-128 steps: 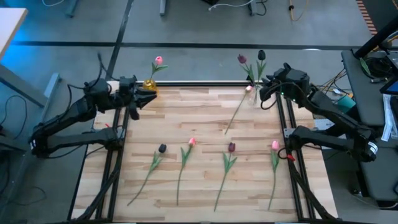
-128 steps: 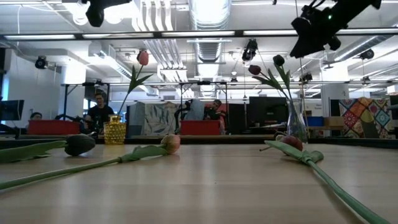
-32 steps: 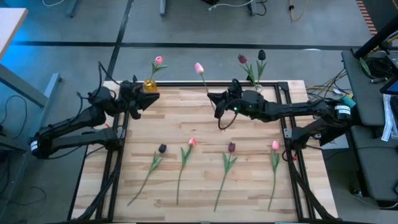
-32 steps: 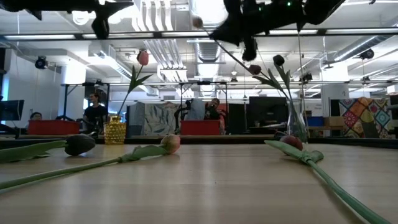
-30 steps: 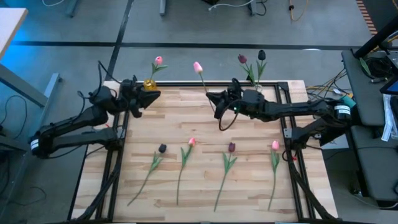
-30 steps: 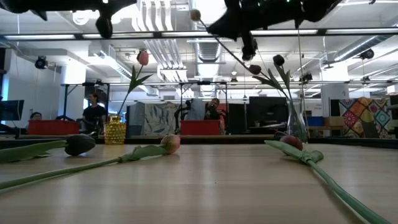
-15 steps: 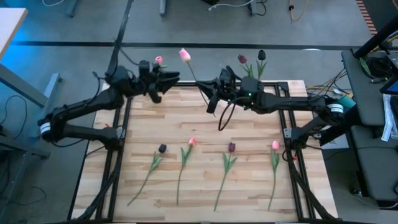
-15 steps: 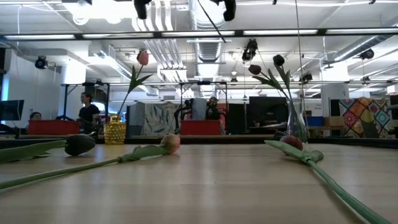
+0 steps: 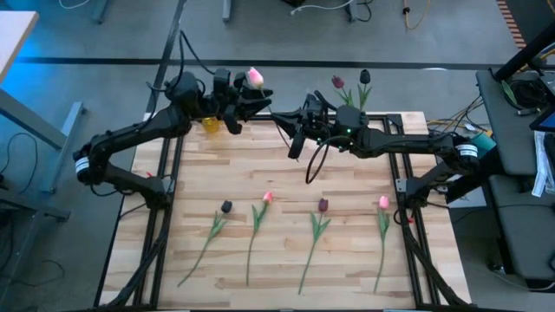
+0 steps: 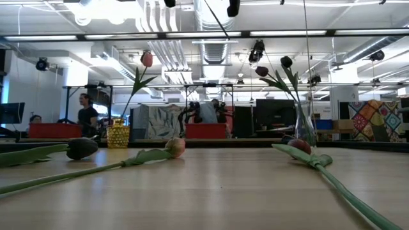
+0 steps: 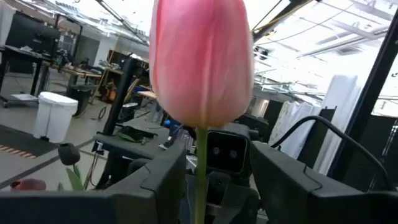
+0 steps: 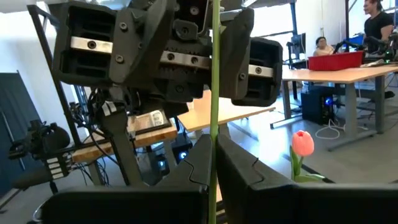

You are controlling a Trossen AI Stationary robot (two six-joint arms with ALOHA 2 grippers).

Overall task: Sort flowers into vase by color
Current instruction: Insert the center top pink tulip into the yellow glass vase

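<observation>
My right gripper (image 9: 293,130) is shut on a pink tulip (image 9: 255,76), held high above the table's far edge. My left gripper (image 9: 263,102) is open. Its fingers (image 11: 163,180) stand on either side of the stem (image 11: 201,168) just below the head (image 11: 202,59), without touching it. The yellow vase (image 10: 117,136) at the far left holds one pink tulip (image 10: 147,59). The clear vase (image 10: 305,131) at the far right holds a maroon and a near-black tulip. Several more tulips (image 9: 268,198) lie flat in a row on the near half of the table. My right gripper pinches the pink tulip's thin green stem (image 12: 213,134) between its two fingers, partway down from the head. The fingers come in about level from the table's right and lie across the stem. The tulip is lifted clear, head up, and its lower stem (image 9: 309,173) hangs below the fingers.
The lying tulips are a dark one (image 9: 226,207), a pink (image 9: 268,198), a maroon (image 9: 323,204) and a pink (image 9: 383,202). My left arm (image 9: 139,139) crosses over the yellow vase's corner. People stand in the room beyond the table (image 10: 85,115).
My left gripper has risen from beside the yellow vase and gone toward the table's right, up to the held tulip's head. My right gripper has lifted the tulip higher, out of the low view's top, and the head has swung toward the left arm.
</observation>
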